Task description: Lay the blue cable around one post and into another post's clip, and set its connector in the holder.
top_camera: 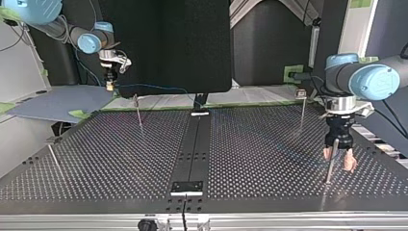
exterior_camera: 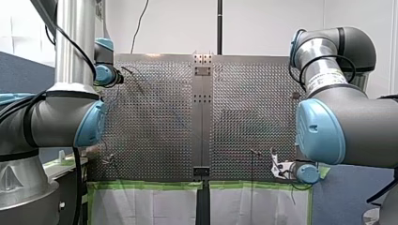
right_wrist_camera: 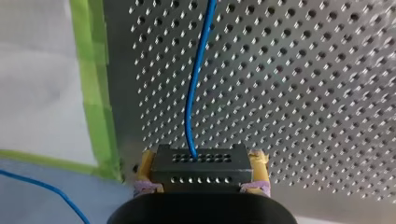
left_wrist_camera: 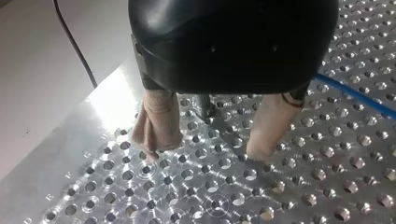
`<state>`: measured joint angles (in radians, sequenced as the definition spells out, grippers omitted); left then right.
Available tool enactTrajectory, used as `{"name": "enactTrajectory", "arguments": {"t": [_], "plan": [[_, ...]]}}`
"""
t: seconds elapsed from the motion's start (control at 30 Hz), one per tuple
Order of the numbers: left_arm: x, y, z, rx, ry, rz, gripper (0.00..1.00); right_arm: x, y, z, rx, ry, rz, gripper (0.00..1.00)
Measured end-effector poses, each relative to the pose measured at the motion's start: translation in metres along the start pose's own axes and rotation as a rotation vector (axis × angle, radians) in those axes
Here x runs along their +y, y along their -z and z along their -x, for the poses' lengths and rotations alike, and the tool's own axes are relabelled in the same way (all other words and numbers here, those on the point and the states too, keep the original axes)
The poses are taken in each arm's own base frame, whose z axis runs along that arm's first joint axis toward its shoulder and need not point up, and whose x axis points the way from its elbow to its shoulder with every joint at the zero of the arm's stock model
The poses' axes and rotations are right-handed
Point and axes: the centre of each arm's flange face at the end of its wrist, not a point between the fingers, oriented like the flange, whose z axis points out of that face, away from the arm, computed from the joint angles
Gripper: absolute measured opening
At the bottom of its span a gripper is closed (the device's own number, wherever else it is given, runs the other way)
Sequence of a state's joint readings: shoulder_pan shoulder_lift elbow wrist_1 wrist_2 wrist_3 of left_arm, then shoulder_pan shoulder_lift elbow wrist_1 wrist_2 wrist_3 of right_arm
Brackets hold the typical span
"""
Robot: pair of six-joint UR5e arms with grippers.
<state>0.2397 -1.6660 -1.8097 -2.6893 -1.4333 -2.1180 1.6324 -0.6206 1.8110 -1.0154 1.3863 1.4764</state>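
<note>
Nearest in the front view, at the near edge of the surface (right_wrist_camera: 303, 93), my right pincer (right_wrist_camera: 201, 170) is closed on the black connector (right_wrist_camera: 196, 161), with its yellow pads pressed on the block's two short ends. Because it is held only by those ends, I judge the block could pivot between the pads if the blue cable (right_wrist_camera: 196, 84) tightens, and then meet the holder crooked. Another blue strand hangs off the edge beside the green tape (right_wrist_camera: 93, 70). I cannot tell whether it is the same cable, but slack there could catch on the edge during a move.

Farther off, my left pincer (left_wrist_camera: 208, 144) stands wide open and holds nothing. Its beige fingers sit astride a thin post (left_wrist_camera: 205, 105), with the tips low to the surface. The cable lies just beside it, outside the fingers. Closing here would grip the post rather than the cable, and a sideways shift could bend the post.

The connector's long axis lies across the right pincer, from pad to pad. The face the cable leaves looks ahead, away from the wrist. From there the cable runs lengthwise over the surface with a gentle bend, towards the far side.
</note>
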Motion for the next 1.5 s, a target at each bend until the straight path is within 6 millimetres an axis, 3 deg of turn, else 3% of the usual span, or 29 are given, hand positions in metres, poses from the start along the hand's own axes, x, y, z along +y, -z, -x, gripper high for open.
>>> {"name": "enactTrajectory", "arguments": {"t": [0.6, 1.5], "plan": [[-0.007, 0.006, -0.008, 0.029, 0.011, 0.020, 1.00, -0.013, -0.016, -0.015, 0.068, -0.037, -0.158, 0.09], [-0.005, 0.008, -0.012, 0.013, 0.252, 0.014, 1.00, -0.050, -0.008, -0.016, 0.077, -0.042, -0.421, 0.09]]}}
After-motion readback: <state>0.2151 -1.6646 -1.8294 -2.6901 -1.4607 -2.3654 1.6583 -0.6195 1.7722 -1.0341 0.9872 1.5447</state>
